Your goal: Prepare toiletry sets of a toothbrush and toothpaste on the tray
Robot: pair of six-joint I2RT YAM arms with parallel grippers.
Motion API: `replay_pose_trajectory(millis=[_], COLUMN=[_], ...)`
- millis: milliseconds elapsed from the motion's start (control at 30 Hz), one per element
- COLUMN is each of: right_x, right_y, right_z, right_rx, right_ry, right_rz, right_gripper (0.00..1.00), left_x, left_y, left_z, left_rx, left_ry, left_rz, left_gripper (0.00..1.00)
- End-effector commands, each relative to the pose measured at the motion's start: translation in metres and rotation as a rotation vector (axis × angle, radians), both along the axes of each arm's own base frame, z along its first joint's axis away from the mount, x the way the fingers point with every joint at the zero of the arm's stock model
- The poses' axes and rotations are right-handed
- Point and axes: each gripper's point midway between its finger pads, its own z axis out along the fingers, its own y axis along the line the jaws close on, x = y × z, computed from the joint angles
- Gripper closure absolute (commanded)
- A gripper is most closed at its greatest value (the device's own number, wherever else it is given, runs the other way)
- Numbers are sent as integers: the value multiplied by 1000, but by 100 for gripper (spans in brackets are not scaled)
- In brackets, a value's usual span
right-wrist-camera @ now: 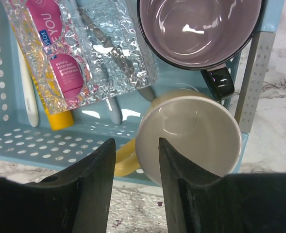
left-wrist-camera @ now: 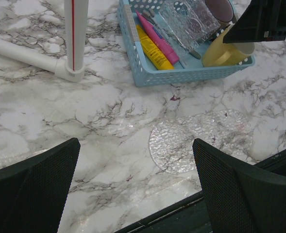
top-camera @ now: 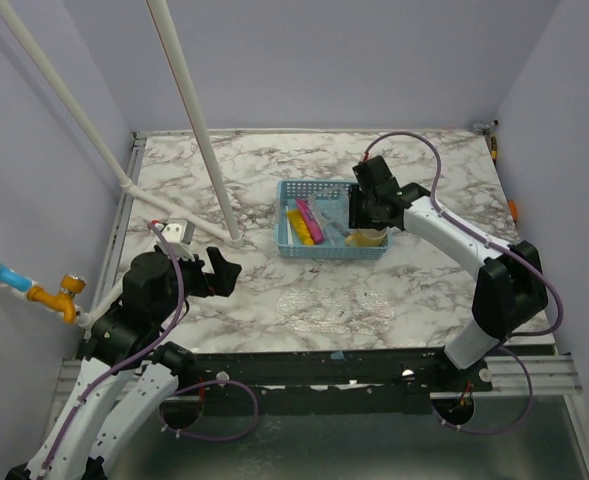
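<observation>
In the blue basket [top-camera: 292,248] at the middle of the top view lie all the task's things. The pink tube [right-wrist-camera: 60,73] lies on the yellow tube [right-wrist-camera: 60,119] in the left half. A pale brush [right-wrist-camera: 28,97] runs along their left side and a grey brush [right-wrist-camera: 106,48] along their right. A clear crinkled sheet [right-wrist-camera: 118,63] to the right of the pink tube covers most of the grey brush. The right half holds a purple mug [right-wrist-camera: 198,29] at the upper right of the right wrist view and a yellow mug [right-wrist-camera: 191,141] just below it.

The tubes and brushes sit to the upper left of the right jaws, apart from them. They are well apart from the left jaws, in the upper middle of the left wrist view.

The right jaws stand about half open over the basket's right side. The yellow mug's rim and handle show in the gap between the black fingers [right-wrist-camera: 84,194]; I cannot tell whether they pinch it. The left jaws are spread wide over the bare marble desk [top-camera: 254,160], holding nothing. Clear textured discs [left-wrist-camera: 179,150] lie flat on the desk between them and the basket.
</observation>
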Motion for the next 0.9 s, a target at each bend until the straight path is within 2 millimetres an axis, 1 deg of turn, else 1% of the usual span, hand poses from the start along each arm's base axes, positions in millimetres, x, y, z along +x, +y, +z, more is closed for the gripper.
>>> replay_pose_trajectory(millis=[0,100,300,367,533,633,733,867], right_x=[1,3,3,3,4,4,6,7], right_y=[7,7,6,6,4,3,0,2], right_z=[-19,-25,-35,-38,-40,-38,-29,-8], right_rx=[-5,-24,-53,-63,-91,-103,-116,-97], right_ry=[32,37,51,56,56,49,28,-12], right_rz=[-6,-12,-13,-13,-19,-23,-32,-24], right_gripper=[56,57,64,69,86,99,99,99], left_x=[-2,-2,-2,-2,-2,-2,-2,-2], left_y=[0,1,1,1,1,1,1,2], left_z=[4,4,5,5,5,4,4,4], left_rx=[-1,-2,-2,-2,-2,-1,-1,-1], left_ry=[-17,-20,-22,-22,-22,-20,-22,-22], left_rz=[-11,-8,-6,-7,-5,-6,-5,-4], left_gripper=[1,1,1,1,1,1,1,1])
